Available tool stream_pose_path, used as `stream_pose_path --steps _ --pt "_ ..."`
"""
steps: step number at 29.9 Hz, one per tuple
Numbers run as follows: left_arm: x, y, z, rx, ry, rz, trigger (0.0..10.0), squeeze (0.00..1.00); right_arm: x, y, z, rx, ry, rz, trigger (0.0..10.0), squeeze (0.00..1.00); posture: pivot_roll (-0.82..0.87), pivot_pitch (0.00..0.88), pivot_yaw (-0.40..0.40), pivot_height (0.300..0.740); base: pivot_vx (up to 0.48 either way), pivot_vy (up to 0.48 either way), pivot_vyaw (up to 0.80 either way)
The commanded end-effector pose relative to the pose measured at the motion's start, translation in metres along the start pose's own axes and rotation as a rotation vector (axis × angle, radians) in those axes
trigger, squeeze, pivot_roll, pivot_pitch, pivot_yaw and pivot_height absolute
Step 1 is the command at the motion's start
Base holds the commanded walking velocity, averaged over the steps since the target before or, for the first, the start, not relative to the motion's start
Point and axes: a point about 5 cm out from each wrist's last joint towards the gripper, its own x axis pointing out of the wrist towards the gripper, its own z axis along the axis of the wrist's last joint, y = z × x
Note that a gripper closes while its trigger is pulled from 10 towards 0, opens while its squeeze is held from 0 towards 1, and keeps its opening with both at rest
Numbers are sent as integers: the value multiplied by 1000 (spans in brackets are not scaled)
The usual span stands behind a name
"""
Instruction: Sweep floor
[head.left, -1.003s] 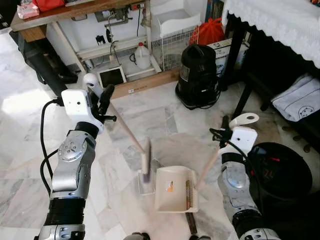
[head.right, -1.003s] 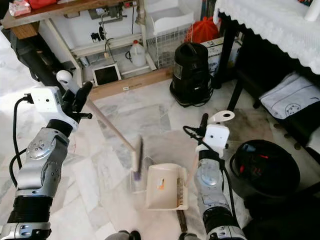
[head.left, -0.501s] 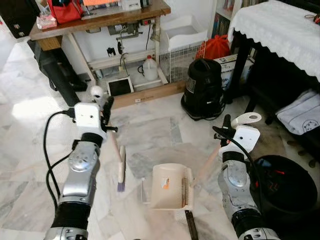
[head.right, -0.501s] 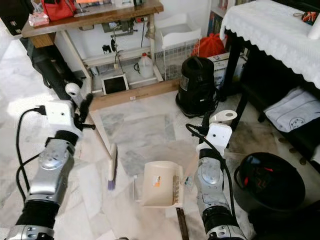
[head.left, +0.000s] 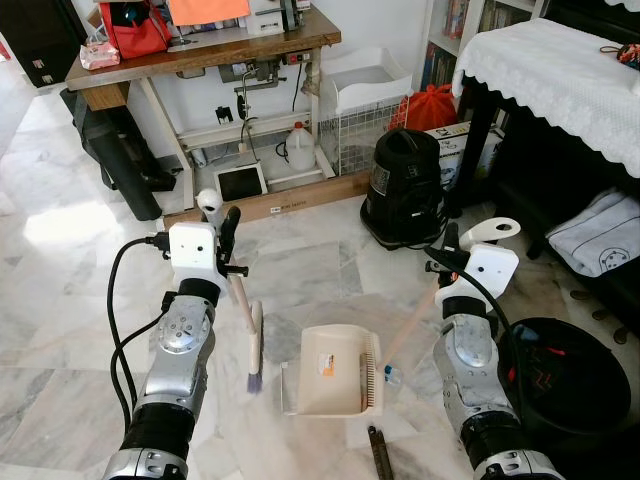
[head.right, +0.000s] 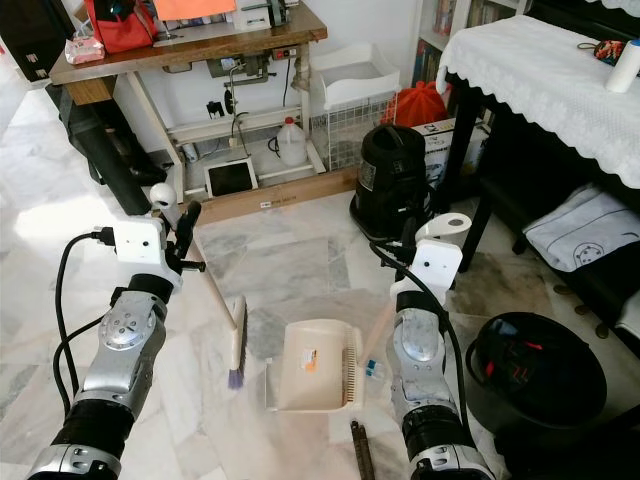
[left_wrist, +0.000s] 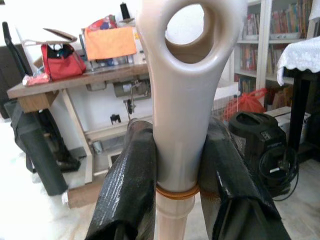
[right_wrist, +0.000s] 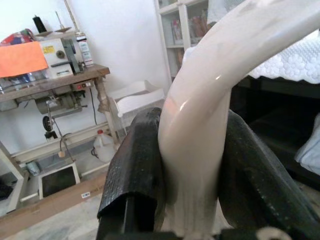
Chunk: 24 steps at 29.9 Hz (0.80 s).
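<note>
The right gripper (right_wrist: 192, 165) is clamping its two black fingers (right_wrist: 132, 170) against both sides of a cream dustpan handle (right_wrist: 200, 150). Behind, a wooden table (right_wrist: 55, 82) is carrying a sewing machine (right_wrist: 65, 50); a white jug (right_wrist: 104, 146) is standing below.

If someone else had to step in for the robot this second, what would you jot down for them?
Left gripper: shut on the cream long-handled broom, its brush head on the marble floor.
Right gripper: shut on the handle of the cream plastic dustpan, which rests on the floor beside the brush.
Done: both tools in hand.
Left: a small bluish scrap lies by the dustpan; sweep it in.
</note>
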Motion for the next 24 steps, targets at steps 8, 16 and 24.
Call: stream_pose_path --steps 8,16,24 --pt "6 -7 10 10 -78 -8 10000 0 4 4 17 13 -70 7 10000 0 30 0 65 740 0 0 0" --pt "8 -16 14 7 -97 -44 10000 0 7 -4 24 1 -93 -19 10000 0 25 0 73 740 0 0 625" --pt "5 -16 14 7 -95 -42 10000 0 1 3 20 27 -68 -13 10000 0 35 0 70 740 0 0 800"
